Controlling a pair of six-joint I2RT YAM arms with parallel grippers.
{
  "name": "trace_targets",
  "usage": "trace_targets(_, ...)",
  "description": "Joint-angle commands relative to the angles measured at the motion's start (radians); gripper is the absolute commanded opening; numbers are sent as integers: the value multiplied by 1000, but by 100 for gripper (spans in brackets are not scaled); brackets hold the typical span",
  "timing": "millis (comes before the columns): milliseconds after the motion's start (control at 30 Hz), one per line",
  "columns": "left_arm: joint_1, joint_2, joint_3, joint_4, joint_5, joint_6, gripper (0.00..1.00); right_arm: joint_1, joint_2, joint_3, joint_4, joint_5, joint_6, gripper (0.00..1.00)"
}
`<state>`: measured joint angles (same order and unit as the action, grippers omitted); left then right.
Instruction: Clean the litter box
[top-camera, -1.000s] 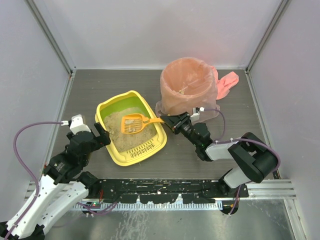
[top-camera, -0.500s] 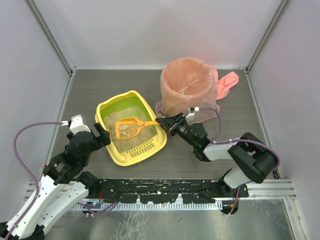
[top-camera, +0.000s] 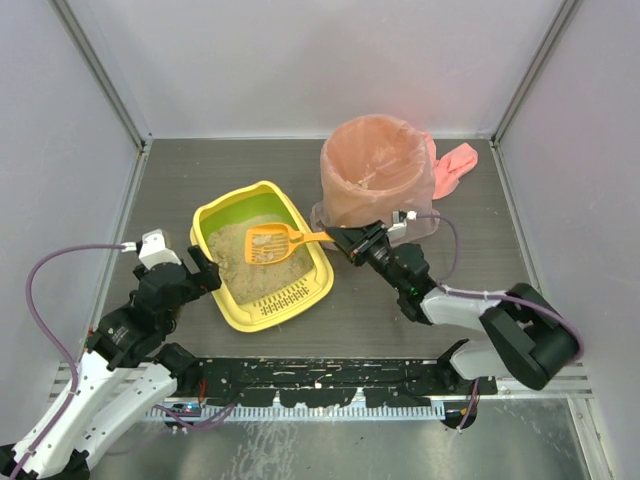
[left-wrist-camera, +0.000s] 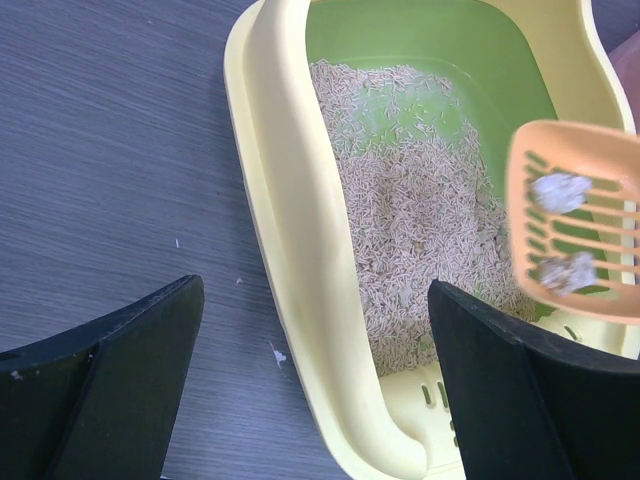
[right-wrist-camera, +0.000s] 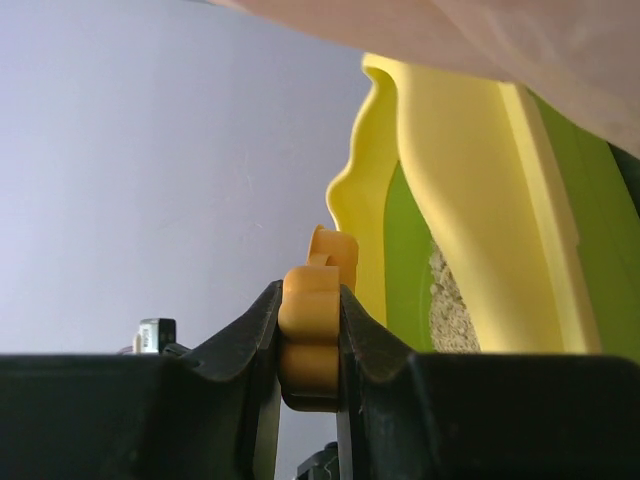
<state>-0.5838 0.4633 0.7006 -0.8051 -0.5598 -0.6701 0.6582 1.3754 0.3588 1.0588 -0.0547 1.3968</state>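
The yellow litter box (top-camera: 226, 302) with a green inner wall and beige litter lies left of centre on the dark table. My right gripper (top-camera: 340, 240) is shut on the handle of an orange slotted scoop (top-camera: 268, 244), whose head hangs over the litter. In the left wrist view the scoop (left-wrist-camera: 580, 235) carries two grey clumps (left-wrist-camera: 560, 190). The right wrist view shows the handle (right-wrist-camera: 310, 345) pinched between my right gripper's (right-wrist-camera: 310, 300) jaws, with the box wall (right-wrist-camera: 450, 200) beyond. My left gripper (top-camera: 200, 270) is open, its jaws either side of the box's near left rim (left-wrist-camera: 290, 250) without touching it.
A round bin lined with a pink bag (top-camera: 378, 180) stands behind the right gripper, with the bag's loose end (top-camera: 455, 165) lying to its right. Grey enclosure walls close off the left, back and right. A metal rail (top-camera: 330, 380) runs along the near edge.
The scoop dipped left and down above the litter, then came back up and to the right. The left arm has not moved.
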Motion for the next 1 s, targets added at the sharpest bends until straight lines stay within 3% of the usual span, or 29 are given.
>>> trace_targets(0,4,-3,3,46,-5,-11,96,-45,-177,34,-94,-8,-23,1)
trace_targets(267,4,0,11,42,-5,-11,95,-241,-406,209,-410,-102,-101,1)
trace_targets(600,4,-17,5,33,-4,-16,96,-608,-418,381,-486,-255,-66,1)
trace_targets(733,4,-20,3,27,-3,-14,96,-683,-399,456,-553,-247,-218,1)
trace_targets(967,4,-24,-3,26,0,-14,97,-693,-385,552,-654,-163,-563,1)
